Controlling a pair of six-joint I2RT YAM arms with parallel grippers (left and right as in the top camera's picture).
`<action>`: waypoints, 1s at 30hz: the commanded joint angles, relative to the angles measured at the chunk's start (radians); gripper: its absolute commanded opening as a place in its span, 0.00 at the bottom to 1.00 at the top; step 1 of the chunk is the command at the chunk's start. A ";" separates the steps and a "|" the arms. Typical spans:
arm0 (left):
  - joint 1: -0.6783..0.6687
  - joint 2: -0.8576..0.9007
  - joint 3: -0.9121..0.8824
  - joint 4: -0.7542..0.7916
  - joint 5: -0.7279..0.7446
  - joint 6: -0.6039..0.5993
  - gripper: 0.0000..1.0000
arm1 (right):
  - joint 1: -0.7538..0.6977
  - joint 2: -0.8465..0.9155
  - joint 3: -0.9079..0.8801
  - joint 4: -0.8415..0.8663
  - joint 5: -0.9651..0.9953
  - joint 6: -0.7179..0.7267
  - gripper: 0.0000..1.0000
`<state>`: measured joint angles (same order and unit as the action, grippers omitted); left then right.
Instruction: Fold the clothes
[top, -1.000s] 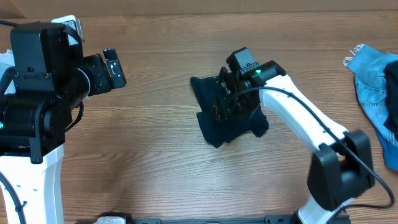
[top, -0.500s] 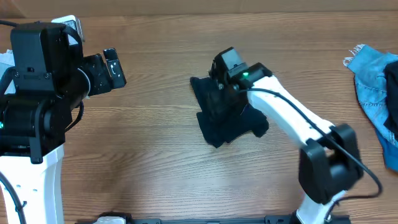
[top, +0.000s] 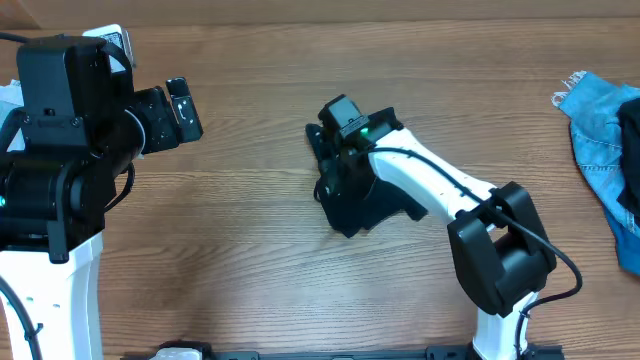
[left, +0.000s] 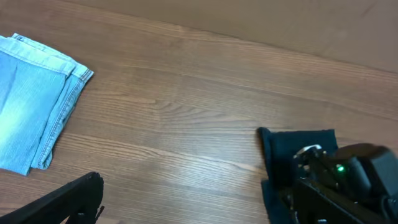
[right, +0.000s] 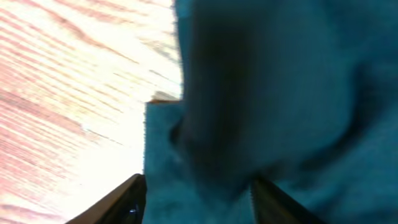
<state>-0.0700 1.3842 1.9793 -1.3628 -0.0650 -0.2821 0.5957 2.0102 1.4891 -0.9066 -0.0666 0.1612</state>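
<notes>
The dark navy garment (top: 372, 205) lies bunched at the table's middle; it also shows in the left wrist view (left: 292, 149) and fills the right wrist view (right: 280, 93). My right gripper (top: 335, 150) is down on its upper left part, and its part-open fingers (right: 202, 199) have a raised fold of the navy fabric between them. My left gripper (top: 183, 110) hangs open and empty above the table's left side, well apart from the garment. A brighter blue denim piece (top: 600, 130) lies at the right edge. A pale blue denim piece (left: 31, 118) lies folded at the left.
The wooden table (top: 250, 230) runs bare between the left arm and the garment. The right arm (top: 440, 190) stretches across the garment from its base at the front right. A dark item (top: 630, 120) lies on the denim at the right edge.
My right gripper has moved down onto the navy garment and a little to the left. The left arm has not moved.
</notes>
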 joint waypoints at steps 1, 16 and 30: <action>0.004 0.002 0.004 0.001 -0.013 -0.003 1.00 | 0.012 0.006 0.003 0.005 0.065 0.028 0.47; 0.004 0.002 0.004 0.001 -0.013 -0.003 1.00 | 0.020 0.063 0.006 0.049 0.125 0.054 0.13; 0.004 0.002 0.004 0.002 -0.013 -0.003 1.00 | 0.099 -0.019 0.055 0.174 0.087 0.076 0.08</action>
<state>-0.0700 1.3842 1.9793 -1.3624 -0.0650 -0.2817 0.6926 2.0033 1.5177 -0.7589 0.0509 0.2276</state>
